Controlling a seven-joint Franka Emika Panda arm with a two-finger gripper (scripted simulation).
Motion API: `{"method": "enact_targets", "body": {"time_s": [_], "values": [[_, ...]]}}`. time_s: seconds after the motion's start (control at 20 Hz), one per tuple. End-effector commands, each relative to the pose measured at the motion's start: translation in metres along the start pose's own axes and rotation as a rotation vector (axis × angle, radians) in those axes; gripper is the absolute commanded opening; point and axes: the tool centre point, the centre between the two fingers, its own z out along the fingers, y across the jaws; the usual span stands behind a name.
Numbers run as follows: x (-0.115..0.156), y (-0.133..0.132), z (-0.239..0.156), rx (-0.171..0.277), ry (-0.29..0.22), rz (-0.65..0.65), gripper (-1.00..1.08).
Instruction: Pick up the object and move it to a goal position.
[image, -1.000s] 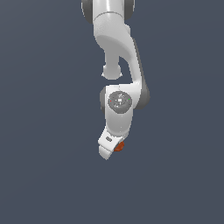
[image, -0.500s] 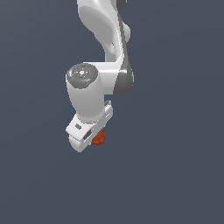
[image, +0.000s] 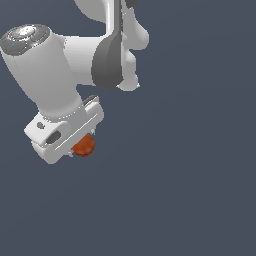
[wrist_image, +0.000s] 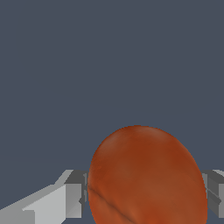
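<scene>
In the wrist view the reddish-orange ball (wrist_image: 146, 177) fills the near field, pinched between the grey fingers (wrist_image: 74, 199) at its nine and three o'clock flanks. From the exterior view the end effector (image: 80, 147) sits toward eight o'clock, closed on the ball (image: 83, 145), which peeks out beneath the white hand. Beyond it the arm (image: 107, 52) rises toward twelve o'clock against plain dark grey.

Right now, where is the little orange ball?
The ball sits on the exterior view's left, tucked under the white tool, gripped between its fingers.
</scene>
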Motion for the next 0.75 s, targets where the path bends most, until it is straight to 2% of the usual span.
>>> {"method": "enact_targets", "body": {"time_s": [0.0, 0.35, 0.7], "values": [[-0.012, 0.01, -0.017, -0.001, 0.001, -0.001, -1.0], [-0.031, 0.026, -0.04, -0.002, 0.0, -0.001, -1.0], [-0.035, 0.03, -0.045, -0.002, 0.0, -0.001, -1.0]]}}
